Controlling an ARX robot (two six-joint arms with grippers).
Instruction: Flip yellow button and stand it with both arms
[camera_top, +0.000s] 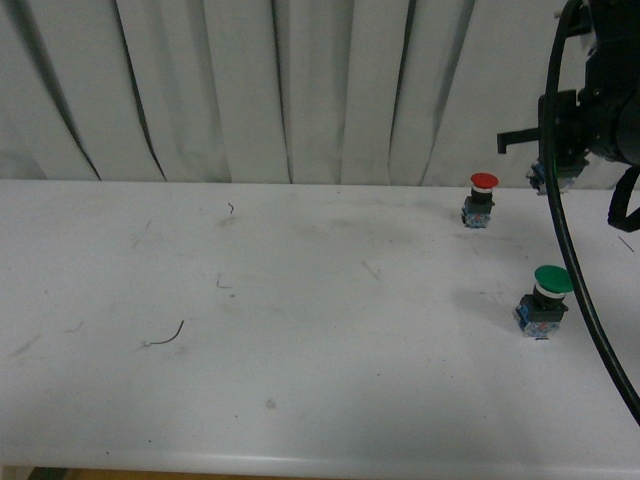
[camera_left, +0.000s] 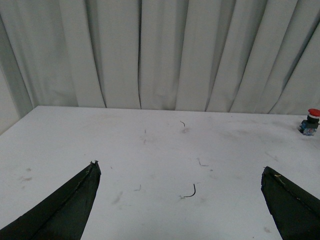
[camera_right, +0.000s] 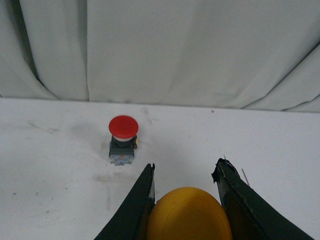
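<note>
Watching the right wrist feed, I have the right end effector (camera_right: 186, 164) clamped on the yellow button (camera_right: 189, 215), its cap toward the camera, near the red button (camera_right: 123, 131) standing on the desk (camera_top: 300, 350). The left end effector (camera_left: 180, 166) hangs spread wide above the desk.
</note>
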